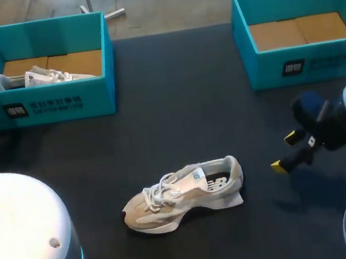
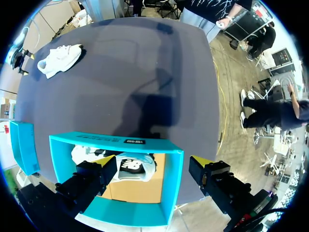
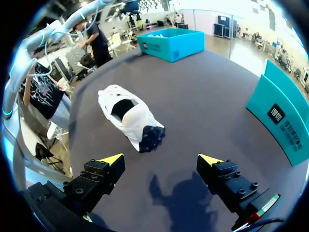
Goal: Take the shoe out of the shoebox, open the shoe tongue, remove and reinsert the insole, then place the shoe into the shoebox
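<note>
I see the shoe standing on the middle of the counter, heel toward my right tool, which hangs spread wide near it, while my left tool, equally wide, hovers over the left shoebox holding a second shoe.

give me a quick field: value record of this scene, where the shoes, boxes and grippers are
loose shoe: on the table, outside both boxes
second shoe: inside left shoebox
right shoebox: no shoe inside
left gripper: open, over left shoebox
right gripper: open, off the loose shoe's heel end, not touching
</note>
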`<state>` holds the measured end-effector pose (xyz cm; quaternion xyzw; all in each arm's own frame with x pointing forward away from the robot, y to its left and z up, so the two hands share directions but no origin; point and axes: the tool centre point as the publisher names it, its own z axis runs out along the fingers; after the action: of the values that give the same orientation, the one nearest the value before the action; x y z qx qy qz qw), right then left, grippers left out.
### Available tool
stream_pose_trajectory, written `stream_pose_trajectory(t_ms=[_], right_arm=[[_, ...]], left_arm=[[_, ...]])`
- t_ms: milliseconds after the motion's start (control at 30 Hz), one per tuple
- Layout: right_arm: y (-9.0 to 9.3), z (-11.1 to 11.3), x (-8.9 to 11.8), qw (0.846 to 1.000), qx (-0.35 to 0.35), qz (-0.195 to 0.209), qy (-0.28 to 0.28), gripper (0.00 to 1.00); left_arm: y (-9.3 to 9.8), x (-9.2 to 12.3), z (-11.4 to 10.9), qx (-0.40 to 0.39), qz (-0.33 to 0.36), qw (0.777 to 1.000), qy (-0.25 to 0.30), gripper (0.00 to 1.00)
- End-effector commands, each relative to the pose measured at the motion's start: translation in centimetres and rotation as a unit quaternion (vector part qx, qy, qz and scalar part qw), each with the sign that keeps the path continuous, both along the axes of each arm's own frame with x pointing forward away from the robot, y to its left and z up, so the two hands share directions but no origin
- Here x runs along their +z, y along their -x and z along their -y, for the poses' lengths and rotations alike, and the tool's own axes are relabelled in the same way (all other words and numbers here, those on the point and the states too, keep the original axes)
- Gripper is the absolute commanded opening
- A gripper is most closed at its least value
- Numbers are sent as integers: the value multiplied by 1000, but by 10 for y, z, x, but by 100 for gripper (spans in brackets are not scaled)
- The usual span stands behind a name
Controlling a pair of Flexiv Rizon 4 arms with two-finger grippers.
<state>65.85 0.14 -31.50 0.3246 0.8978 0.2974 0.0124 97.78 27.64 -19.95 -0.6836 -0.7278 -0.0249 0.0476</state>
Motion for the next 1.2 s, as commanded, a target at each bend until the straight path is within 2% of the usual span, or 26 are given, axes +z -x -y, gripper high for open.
stream_pose_trajectory(t_ms=[33, 133, 200, 300, 467, 533, 1033, 1100, 1200], right_arm=[[1, 2, -4, 1000, 17, 7, -9, 100], [-6, 13, -17, 991, 100, 26, -90, 100], [-9, 20, -25, 985, 121, 37, -122, 100], [-15, 28, -32, 962, 181, 60, -195, 100], [-23, 34, -37, 938, 239, 99, -232, 100], [-18, 34, -37, 920, 281, 142, -234, 100], [-15, 32, -37, 918, 291, 149, -225, 100], [-17, 36, -45, 920, 278, 142, -238, 100], [-18, 39, -51, 912, 270, 156, -265, 100]], left_arm=[[1, 0, 0, 0, 2, 1000, -1, 100], [1, 0, 0, 0, 2, 1000, -1, 100], [1, 0, 0, 0, 2, 1000, -1, 100], [1, 0, 0, 0, 2, 1000, -1, 100], [1, 0, 0, 0, 2, 1000, -1, 100], [1, 0, 0, 0, 2, 1000, -1, 100], [1, 0, 0, 0, 2, 1000, -1, 100], [1, 0, 0, 0, 2, 1000, -1, 100], [1, 0, 0, 0, 2, 1000, -1, 100]])
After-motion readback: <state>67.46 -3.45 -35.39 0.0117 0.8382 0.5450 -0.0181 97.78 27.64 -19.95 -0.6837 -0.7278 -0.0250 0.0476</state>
